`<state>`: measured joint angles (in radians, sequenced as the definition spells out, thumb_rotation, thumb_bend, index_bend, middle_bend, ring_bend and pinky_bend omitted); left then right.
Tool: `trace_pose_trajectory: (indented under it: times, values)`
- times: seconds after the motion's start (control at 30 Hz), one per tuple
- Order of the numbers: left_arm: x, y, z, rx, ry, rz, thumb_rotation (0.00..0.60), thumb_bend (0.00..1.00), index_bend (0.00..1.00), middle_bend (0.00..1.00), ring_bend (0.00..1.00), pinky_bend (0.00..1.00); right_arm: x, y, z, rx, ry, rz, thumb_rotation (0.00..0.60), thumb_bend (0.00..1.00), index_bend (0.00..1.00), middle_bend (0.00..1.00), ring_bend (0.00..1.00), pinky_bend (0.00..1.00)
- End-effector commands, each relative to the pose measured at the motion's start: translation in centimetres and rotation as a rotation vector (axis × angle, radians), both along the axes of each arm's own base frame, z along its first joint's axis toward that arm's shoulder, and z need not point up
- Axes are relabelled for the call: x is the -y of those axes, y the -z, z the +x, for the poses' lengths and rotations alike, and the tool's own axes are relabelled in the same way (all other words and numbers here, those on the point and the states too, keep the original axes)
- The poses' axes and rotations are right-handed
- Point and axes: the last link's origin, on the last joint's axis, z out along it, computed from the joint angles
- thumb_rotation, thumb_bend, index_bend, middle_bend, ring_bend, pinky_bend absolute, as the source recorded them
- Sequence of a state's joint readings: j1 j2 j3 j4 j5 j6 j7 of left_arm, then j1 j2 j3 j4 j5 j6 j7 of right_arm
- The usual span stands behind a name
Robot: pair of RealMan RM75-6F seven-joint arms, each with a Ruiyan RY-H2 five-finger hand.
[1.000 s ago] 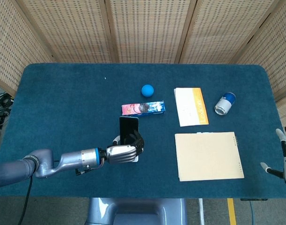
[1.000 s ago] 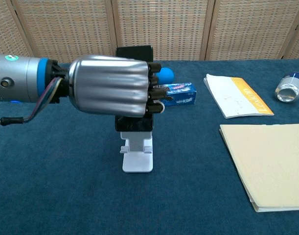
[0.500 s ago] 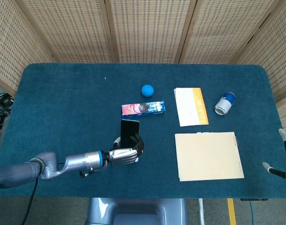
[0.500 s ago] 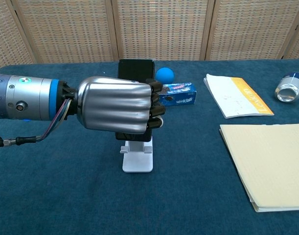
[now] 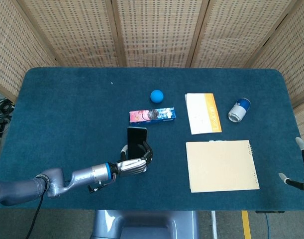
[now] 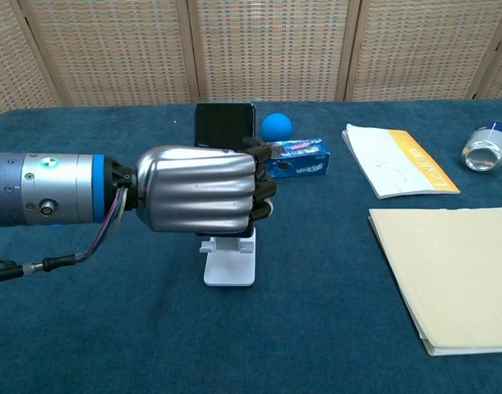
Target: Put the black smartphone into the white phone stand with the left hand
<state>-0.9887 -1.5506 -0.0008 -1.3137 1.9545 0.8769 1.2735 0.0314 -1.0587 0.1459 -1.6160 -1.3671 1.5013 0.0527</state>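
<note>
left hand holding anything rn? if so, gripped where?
Yes: the left hand grips the black smartphone around its lower half, upright over the white phone stand. The right hand holds nothing.

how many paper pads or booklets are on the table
2. A tan notepad lies at the near right; a white and orange booklet lies just behind it, left of the can. None seems hidden.

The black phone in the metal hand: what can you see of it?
The black smartphone is a flat dark slab with a plain, unlit face, standing upright. The left hand grips its lower half, hiding that part, directly over the white phone stand. Whether its bottom edge already rests in the stand cannot be told. Behind it lies a blue ball.
</note>
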Motion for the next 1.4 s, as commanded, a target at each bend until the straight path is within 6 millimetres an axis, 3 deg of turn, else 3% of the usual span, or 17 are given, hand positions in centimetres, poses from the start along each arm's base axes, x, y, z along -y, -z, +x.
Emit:
trace_pose_trajectory:
  times: [0.03,0.33,0.4,0.47,0.53,0.57,0.77,0.93,1.07,1.1,1.17,1.23,1.4]
  values:
    - [0.6,0.6,0.0,0.001,-0.014,-0.002,0.6,0.0,0.6,0.53,0.54,0.42,0.0,0.0,0.0,0.001,0.0,0.001,0.6,0.0,0.0,0.0,0.0,0.0]
    - [1.4,1.5,0.0,0.001,-0.015,-0.013,0.6,0.0,0.57,0.5,0.52,0.41,-0.1,-0.2,0.0,0.009,0.0,0.003,0.6,0.0,0.0,0.0,0.0,0.0]
    - [1.4,1.4,-0.1,-0.001,-0.018,-0.014,0.6,0.0,0.45,0.4,0.42,0.36,-0.1,-0.2,0.0,0.01,0.0,0.002,0.6,0.0,0.0,0.0,0.0,0.0]
    - [1.3,1.2,-0.2,-0.003,-0.029,-0.004,0.6,0.0,0.19,0.15,0.19,0.25,-0.2,-0.3,0.0,0.011,0.0,0.002,0.6,0.0,0.0,0.0,0.0,0.0]
    - [1.5,0.8,-0.2,0.007,-0.039,0.005,0.6,0.0,0.04,0.01,0.04,0.15,-0.2,-0.3,-0.1,0.011,0.001,0.003,0.6,0.0,0.0,0.0,0.0,0.0]
    - [1.7,0.5,-0.2,0.013,-0.041,0.003,0.6,0.0,0.0,0.0,0.0,0.11,-0.2,-0.3,-0.1,0.012,0.002,0.002,0.6,0.0,0.0,0.0,0.0,0.0]
    - [2.3,-1.5,0.0,0.058,-0.047,-0.017,0.6,0.0,0.0,0.0,0.0,0.0,-0.2,-0.4,0.0,0.015,0.001,0.001,0.6,0.0,0.0,0.0,0.0,0.0]
    - [2.8,-5.1,0.4,0.191,-0.11,-0.024,0.6,0.0,0.0,0.0,0.0,0.0,-0.4,-0.5,0.0,0.017,0.0,0.001,0.6,0.0,0.0,0.0,0.0,0.0]
    - [3.0,-10.0,0.5,0.465,-0.262,-0.053,0.6,0.0,0.0,0.0,0.0,0.0,-0.4,-0.3,0.1,0.016,-0.001,0.009,0.6,0.0,0.0,0.0,0.0,0.0]
    - [3.1,-12.1,-0.5,0.613,-0.379,-0.068,0.6,0.0,0.0,0.0,0.0,0.0,-0.5,-0.2,0.2,0.015,-0.004,0.012,0.6,0.0,0.0,0.0,0.0,0.0]
    - [3.4,-13.6,-1.7,0.71,-0.461,-0.077,0.6,0.0,0.0,0.0,0.0,0.0,-0.5,-0.1,0.3,0.016,-0.008,0.015,0.6,0.0,0.0,0.0,0.0,0.0]
    - [4.0,-15.5,-4.8,0.916,-0.679,-0.105,0.6,0.0,0.0,0.0,0.0,0.0,-0.6,0.0,0.6,0.016,-0.017,0.019,0.6,0.0,0.0,0.0,0.0,0.0]
    - [6.1,-16.8,-10.8,1.18,-0.983,-0.169,0.6,0.0,0.0,0.0,0.0,0.0,-0.6,0.4,0.9,0.004,-0.024,0.03,0.6,0.0,0.0,0.0,0.0,0.0]
